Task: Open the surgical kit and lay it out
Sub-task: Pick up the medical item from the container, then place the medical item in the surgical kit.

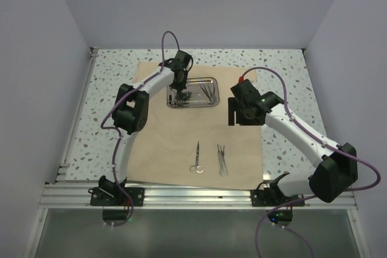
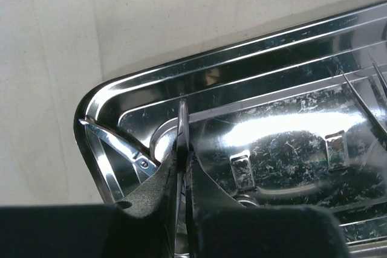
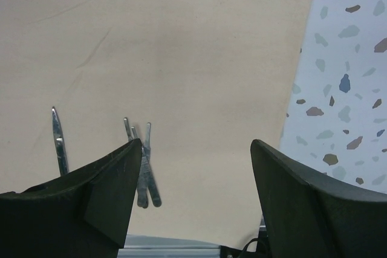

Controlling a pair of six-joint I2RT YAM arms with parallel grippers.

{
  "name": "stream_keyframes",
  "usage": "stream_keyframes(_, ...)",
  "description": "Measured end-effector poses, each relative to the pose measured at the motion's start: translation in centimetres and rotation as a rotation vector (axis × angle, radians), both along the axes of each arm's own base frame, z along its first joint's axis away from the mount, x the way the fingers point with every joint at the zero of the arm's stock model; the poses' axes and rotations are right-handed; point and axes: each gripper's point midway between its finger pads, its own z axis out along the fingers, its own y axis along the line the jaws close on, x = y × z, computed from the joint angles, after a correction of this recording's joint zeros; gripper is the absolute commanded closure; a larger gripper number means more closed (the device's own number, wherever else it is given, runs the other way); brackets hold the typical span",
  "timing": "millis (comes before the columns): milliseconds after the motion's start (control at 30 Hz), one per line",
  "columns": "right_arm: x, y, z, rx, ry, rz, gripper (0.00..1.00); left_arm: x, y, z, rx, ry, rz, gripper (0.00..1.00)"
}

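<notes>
The tan-beige cloth wrap [image 1: 163,143] lay spread flat over the middle of the speckled white table [image 1: 109,70]. The small shiny rectangular steel tray [image 1: 217,92] sat on it toward the far edge. The left gripper [image 2: 183,176] was down in the tray's left end, pressed together on a slim silver instrument [image 2: 182,128]. Silver scissors [image 1: 196,158] and silver tweezers [image 1: 222,160] lay apart, side by side, toward the near edge. The right gripper [image 3: 195,149] hung spread and empty above the cloth. Such polished steel looked light, stiff and slick, likely to pivot between pads. A hold across the shank, near its balance, seemed safest.
</notes>
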Motion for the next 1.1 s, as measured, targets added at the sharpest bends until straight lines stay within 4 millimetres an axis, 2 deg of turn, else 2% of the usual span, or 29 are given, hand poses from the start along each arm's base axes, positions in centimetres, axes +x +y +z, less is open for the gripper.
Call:
stream_keyframes(200,0.2,0.2,0.1,0.005,-0.008,0.019,0.24,-1.7,0.4,1.0,-0.014,0.047,0.063,1.00)
stream_keyframes(267,0.3,0.3,0.1,0.004,-0.012,0.026,0.24,-2.6,0.6,2.2,-0.024,0.042,0.090,1.00)
stream_keyframes(367,0.4,0.4,0.2,0.004,-0.015,0.041,0.24,-4.0,0.8,5.1,-0.050,0.003,0.131,1.00)
stream_keyframes(500,0.6,0.7,0.3,0.012,-0.020,0.067,0.24,-7.4,0.0,9.4,-0.103,-0.067,0.166,1.00)
stream_keyframes(600,0.7,0.9,0.3,0.013,-0.020,0.086,0.24,-11.5,-1.5,10.7,-0.142,-0.088,0.164,1.00)
stream_keyframes(700,1.0,1.1,-0.1,0.006,-0.016,0.097,0.24,-15.7,-3.2,9.7,-0.167,-0.061,0.140,1.00)
stream_keyframes(833,1.3,1.3,-0.7,-0.001,-0.009,0.110,0.24,-20.6,-4.5,6.0,-0.146,0.035,0.118,1.00)
stream_keyframes(933,1.6,1.5,-1.1,-0.004,-0.004,0.116,0.24,-23.1,-4.6,4.1,-0.129,0.088,0.134,1.00)
stream_keyframes(1100,2.1,2.1,-2.1,-0.004,0.014,0.130,0.24,-26.0,-5.7,2.5,-0.134,0.128,0.138,1.00)
